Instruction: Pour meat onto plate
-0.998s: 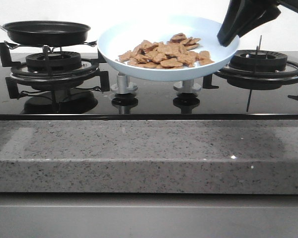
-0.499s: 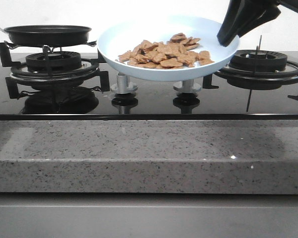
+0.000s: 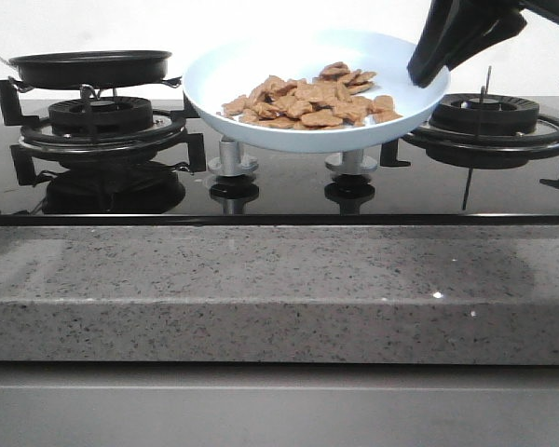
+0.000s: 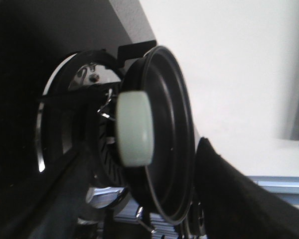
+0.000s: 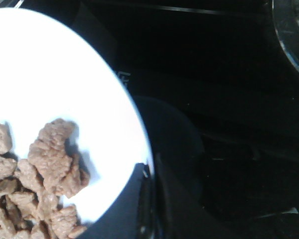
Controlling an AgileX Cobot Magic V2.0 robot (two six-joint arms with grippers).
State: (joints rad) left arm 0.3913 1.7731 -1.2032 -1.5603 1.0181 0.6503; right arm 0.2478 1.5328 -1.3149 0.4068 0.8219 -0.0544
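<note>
The pale-blue plate (image 3: 261,70) hangs tilted above the hob's middle, with the heap of orange-brown meat (image 3: 307,101) lying on it. My right gripper (image 3: 427,70) is shut on the plate's right rim; in the right wrist view one finger lies on the plate (image 5: 65,74) beside the meat (image 5: 50,159), the other under the rim, so the right gripper (image 5: 147,174) pinches it. The black frying pan (image 3: 88,65) rests level on the left burner. My left gripper (image 4: 139,154) is open, its fingers (image 4: 224,189) standing apart on either side of the pan's pale-green handle end (image 4: 133,127).
The left burner grate (image 3: 98,121) is under the pan and a second burner (image 3: 489,121) is at the right. Two metal knobs (image 3: 231,158) stand on the black glass hob below the plate. A speckled stone counter edge (image 3: 279,289) runs along the front.
The pan has come down a little and levelled over the left burner. The plate, the meat and the right gripper have stayed put.
</note>
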